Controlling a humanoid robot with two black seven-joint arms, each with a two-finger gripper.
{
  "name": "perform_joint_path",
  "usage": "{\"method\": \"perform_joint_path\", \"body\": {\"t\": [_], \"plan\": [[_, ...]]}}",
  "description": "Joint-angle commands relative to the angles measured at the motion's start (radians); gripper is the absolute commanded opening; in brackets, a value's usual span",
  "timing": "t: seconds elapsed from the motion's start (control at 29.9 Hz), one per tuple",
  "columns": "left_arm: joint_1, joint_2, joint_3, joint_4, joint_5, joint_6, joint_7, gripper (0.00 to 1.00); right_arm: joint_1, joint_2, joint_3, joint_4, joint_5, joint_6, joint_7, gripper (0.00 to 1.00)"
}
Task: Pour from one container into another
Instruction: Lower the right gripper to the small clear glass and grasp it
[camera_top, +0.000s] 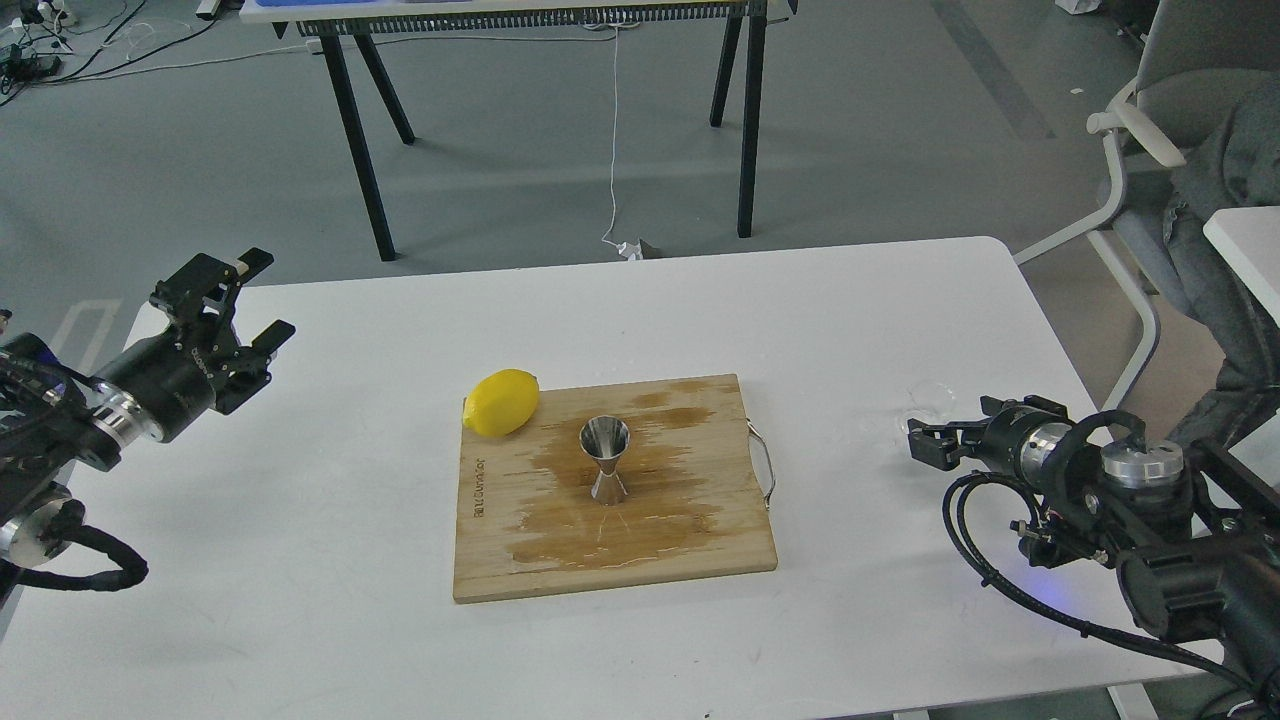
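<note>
Glass cup (932, 398): clear, shallow, faint against the white bench (300, 620), right of the cutting board and just beyond the right gripper's tips. Contact with the gripper not determinable. Contents not discernible; small wet glints on the bench surface beside it.

Jigger (605, 459): polished steel, hourglass form, upright near the centre of the wooden cutting board (520, 560), upper cone open toward the camera. Interior reflective; fill level not readable. Well apart from the glass cup.

Cutting board: darkened by a wide wet patch around and below the jigger, with a shiny film toward the near edge. Metal handle (765, 462) on the right side. Lemon (501, 402) at the far left corner, overhanging the board edge, near but clear of the jigger.

Right gripper (918, 437): low over the bench at the right, pointed left toward the glass cup; fingers seen end-on and dark, so opening cannot be told.

Left gripper (262, 298): raised over the far left of the bench, fingers spread wide, holding nothing, well apart from the board.
</note>
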Motion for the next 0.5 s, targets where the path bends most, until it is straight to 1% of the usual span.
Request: {"method": "perform_joint_path", "body": {"t": [0.0,0.47], "plan": [[0.003,0.0,0.0,0.0,0.0,0.0,0.0,0.99,0.02,0.013,0.0,-0.023,-0.018,0.0,-0.001,0.97],[0.005,-0.002,0.0,0.015,0.0,0.0,0.0,0.99,0.072,0.074,-0.001,-0.09,-0.038,0.003,0.0,0.96]]}}
